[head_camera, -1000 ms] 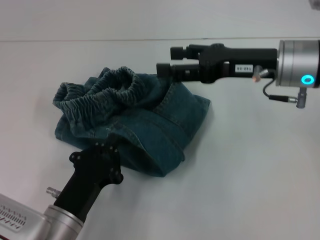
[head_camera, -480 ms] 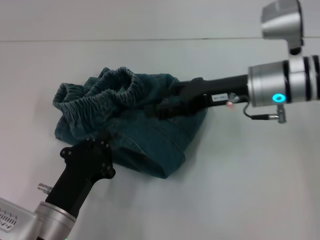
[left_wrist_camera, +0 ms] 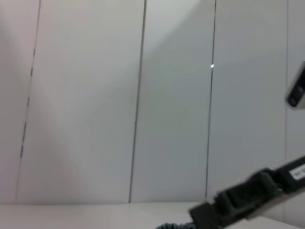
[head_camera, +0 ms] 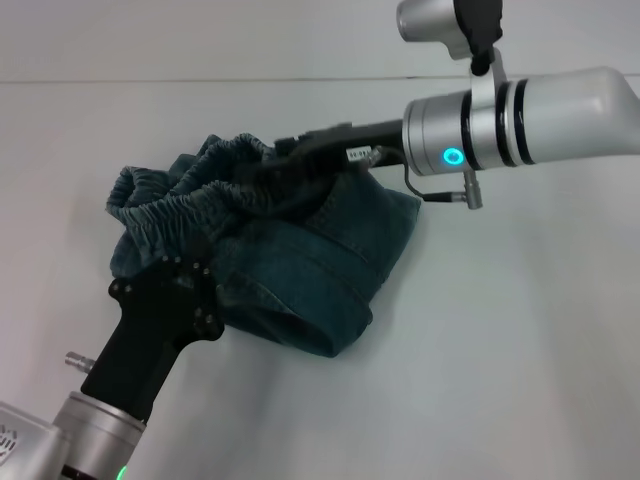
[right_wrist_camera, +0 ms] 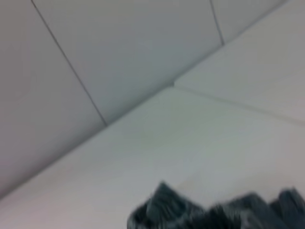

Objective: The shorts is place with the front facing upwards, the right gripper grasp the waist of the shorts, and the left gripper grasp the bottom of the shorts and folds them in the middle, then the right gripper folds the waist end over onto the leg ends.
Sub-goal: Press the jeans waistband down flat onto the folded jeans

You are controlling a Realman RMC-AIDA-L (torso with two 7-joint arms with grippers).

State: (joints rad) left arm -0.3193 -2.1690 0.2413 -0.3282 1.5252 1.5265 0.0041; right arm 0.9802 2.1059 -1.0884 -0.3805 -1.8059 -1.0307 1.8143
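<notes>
The shorts (head_camera: pixel 270 255) are lying bunched on the white table (head_camera: pixel 520 350), folded over, with the gathered waist (head_camera: pixel 200 185) ruffled up at the far-left side. The right gripper (head_camera: pixel 275 165) is being reached in from the right, low over the waist, its tip buried in the gathers; its fingers are wide apart. The left gripper (head_camera: pixel 170 300) is at the near-left edge of the denim, its fingers hidden behind its black body, so their state cannot be told.
</notes>
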